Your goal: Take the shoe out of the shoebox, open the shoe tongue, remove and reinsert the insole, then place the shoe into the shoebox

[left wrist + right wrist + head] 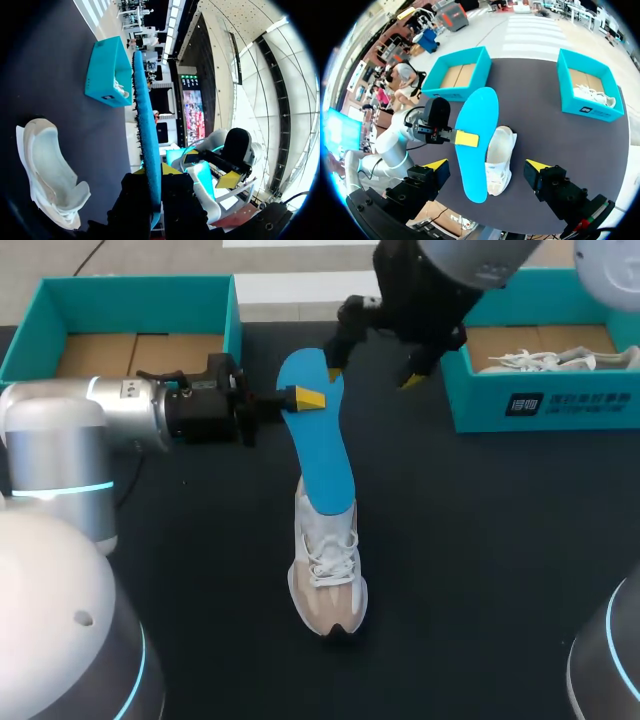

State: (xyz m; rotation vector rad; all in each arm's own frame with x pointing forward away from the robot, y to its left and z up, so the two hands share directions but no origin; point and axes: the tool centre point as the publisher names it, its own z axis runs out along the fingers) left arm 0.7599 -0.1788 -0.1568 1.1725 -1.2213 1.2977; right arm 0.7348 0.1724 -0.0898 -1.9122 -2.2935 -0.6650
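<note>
— Where's the insole?
— Blue insole point(320, 445) is up off the worktop point(480, 570). My left pincer point(305, 398) is clamped on its left edge, nr the far end. Long axis runs far-to-near, approx in line w/ the shoe point(328, 575), which lies toe-near, mid worktop. Insole's near tip hangs over the shoe mouth; can't tell if it touches.
— Right side?
— Right pincer point(373, 373) is spread wide, holding nothing, hovering over and to the right of the insole's far part. Left arm reaches in level from the left, fingers pointing right. Right arm comes in from far right.
— Next?
— Prob. feed the near tip down into the shoe. Left arm has the grip, so left leads.
</note>
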